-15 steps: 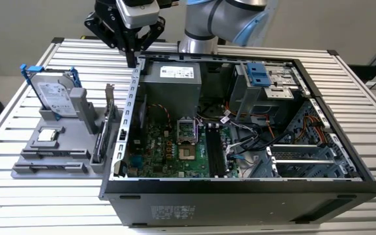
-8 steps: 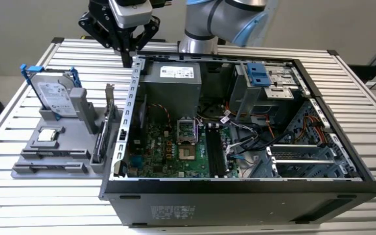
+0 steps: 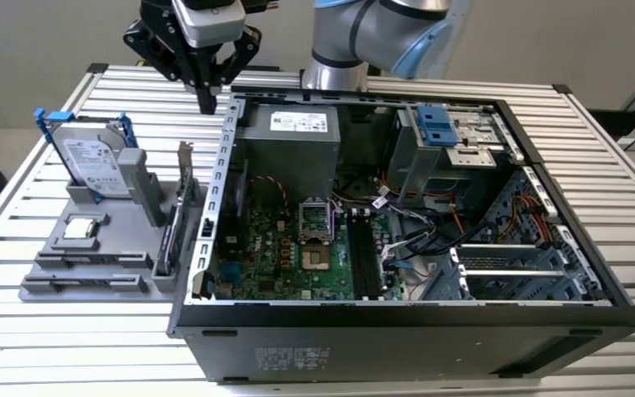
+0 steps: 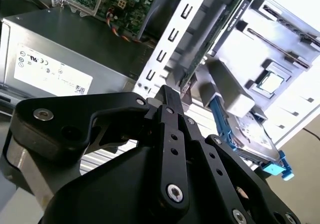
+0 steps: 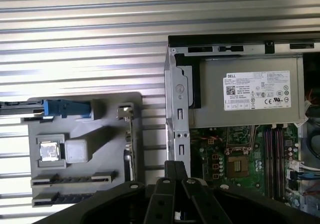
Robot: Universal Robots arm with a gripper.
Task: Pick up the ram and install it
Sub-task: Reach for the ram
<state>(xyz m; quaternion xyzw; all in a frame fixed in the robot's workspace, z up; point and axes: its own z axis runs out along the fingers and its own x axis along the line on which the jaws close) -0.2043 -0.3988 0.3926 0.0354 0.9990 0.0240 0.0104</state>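
The claw (image 3: 206,105), fingers together and empty, hung above the tabletop (image 3: 53,331) beside the case (image 3: 406,304), while no ram was to be seen in the tray (image 5: 107,154).

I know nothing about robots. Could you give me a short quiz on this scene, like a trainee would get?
1. True or false: the gripper is holding a part.
2. Where does the hard drive stand? A) in the grey holder beside the computer case; B) inside the case; C) on the floor.
3. Fill in: the motherboard in the open case is ___ in colour.
Key: 1 false, it is shut on nothing; 2 A; 3 green.
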